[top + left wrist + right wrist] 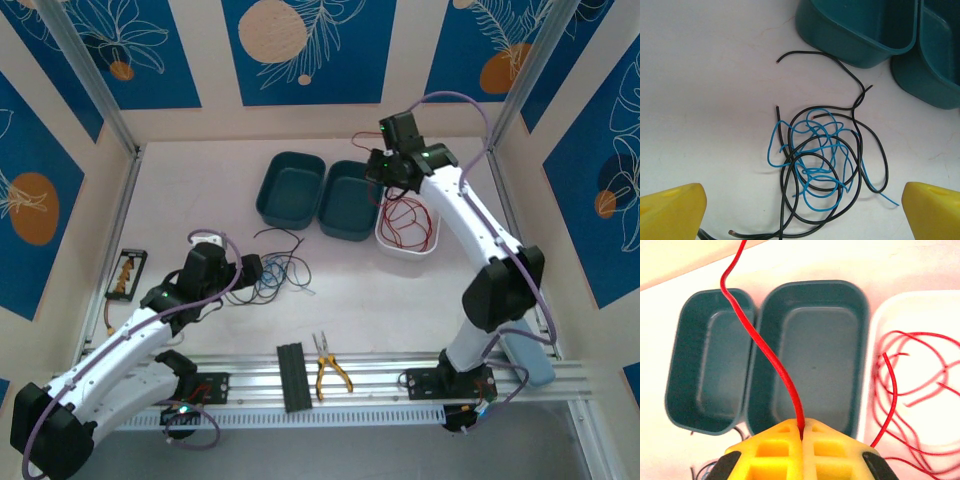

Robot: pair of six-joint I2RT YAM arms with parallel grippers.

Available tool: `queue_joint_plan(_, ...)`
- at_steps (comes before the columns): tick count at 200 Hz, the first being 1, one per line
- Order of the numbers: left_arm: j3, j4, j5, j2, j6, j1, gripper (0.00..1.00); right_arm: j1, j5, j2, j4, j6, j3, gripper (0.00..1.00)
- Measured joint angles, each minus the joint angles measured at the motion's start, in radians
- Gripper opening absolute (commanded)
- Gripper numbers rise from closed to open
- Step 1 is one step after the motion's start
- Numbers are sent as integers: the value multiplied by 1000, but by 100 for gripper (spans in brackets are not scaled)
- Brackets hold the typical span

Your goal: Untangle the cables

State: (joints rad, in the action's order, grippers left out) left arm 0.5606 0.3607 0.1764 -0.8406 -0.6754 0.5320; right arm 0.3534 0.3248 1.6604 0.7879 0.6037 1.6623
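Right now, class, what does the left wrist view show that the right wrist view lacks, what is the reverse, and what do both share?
Left wrist view's own: the left gripper, fingers wide open, over the spread tangle of blue and black wires on the table. Right wrist view's own: the right gripper shut on a red wire, and a white tray holding loose red wires. Shared: the two teal tubs, side by side.

- The blue cable (815, 175) and black cable (858, 155) lie knotted together in one loose heap on the table (700, 100).
- The red cables (927, 390) coil in the white tray (869, 370); one red strand (775, 360) hangs slack, apparently pinched.
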Motion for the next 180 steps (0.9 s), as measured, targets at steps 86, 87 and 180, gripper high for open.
queue_joint_plan(86, 0, 0, 0, 0, 0, 0, 100, -151, -23, -119, -24, 42, -344, 0)
queue_joint_plan(87, 0, -1, 0, 0, 0, 0, 100, -151, -23, -119, -25, 42, -345, 0)
queue_joint_plan(180, -7, 3, 0, 0, 0, -2, 100, -180, -69, 116, -118, 43, -365, 0)
